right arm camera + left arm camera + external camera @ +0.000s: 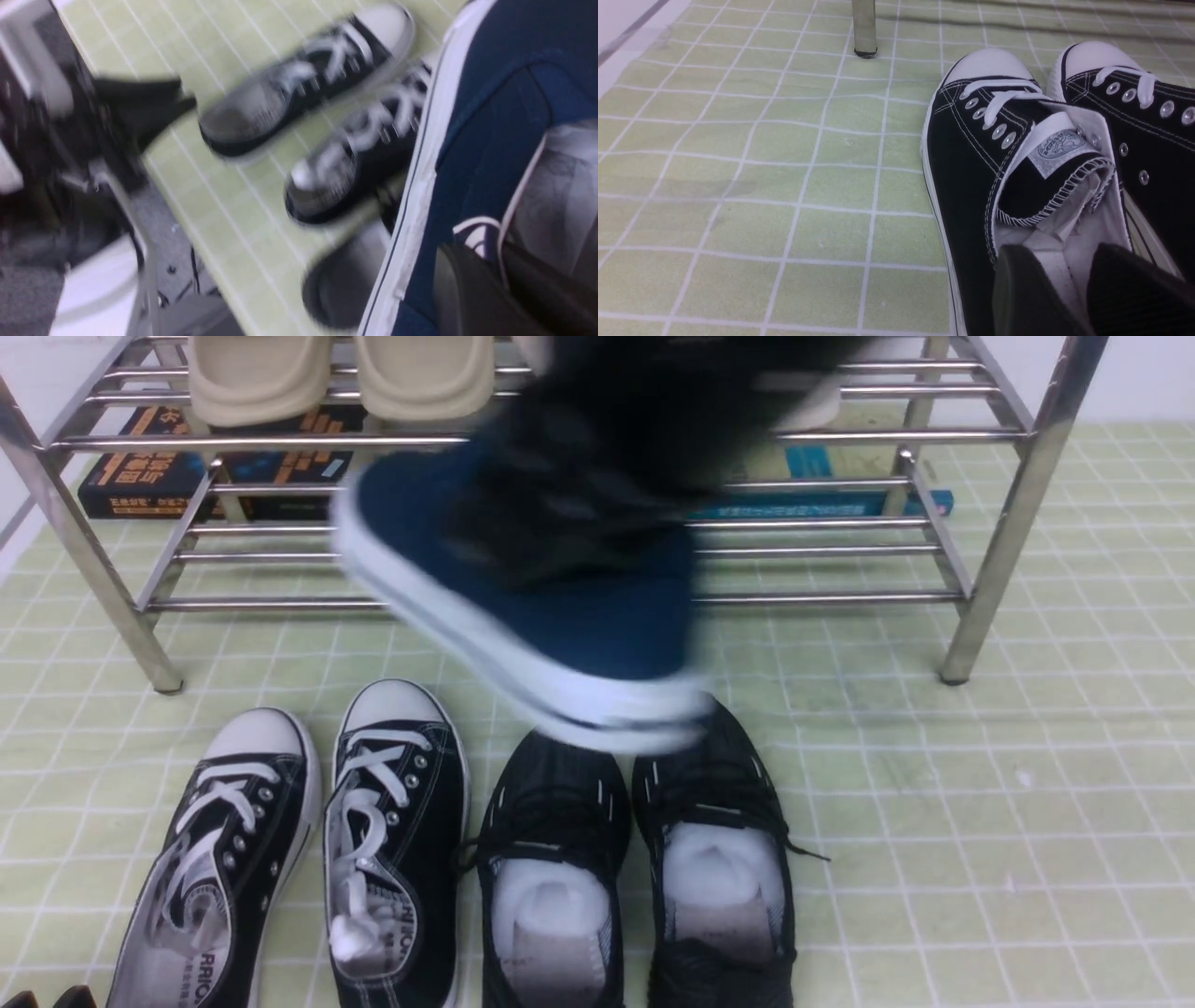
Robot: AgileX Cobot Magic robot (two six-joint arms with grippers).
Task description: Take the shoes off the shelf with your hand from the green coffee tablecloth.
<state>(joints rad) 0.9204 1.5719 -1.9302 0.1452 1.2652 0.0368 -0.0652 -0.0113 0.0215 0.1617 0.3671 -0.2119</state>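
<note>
Fingers (462, 289) of the right gripper (497, 256) pinch the navy shoe (579, 625) by its collar above black mesh trainers (560, 803), lace-up sneakers (392, 803) alongside, shelf (1004, 551) behind.

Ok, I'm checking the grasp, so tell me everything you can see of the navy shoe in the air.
The navy shoe is a blue canvas slip-on with a white rubber sole and grey lining. It hangs blurred and tilted, clear of the cloth, in front of the shelf and above the black mesh trainers. The right gripper pinches its collar wall.
</note>
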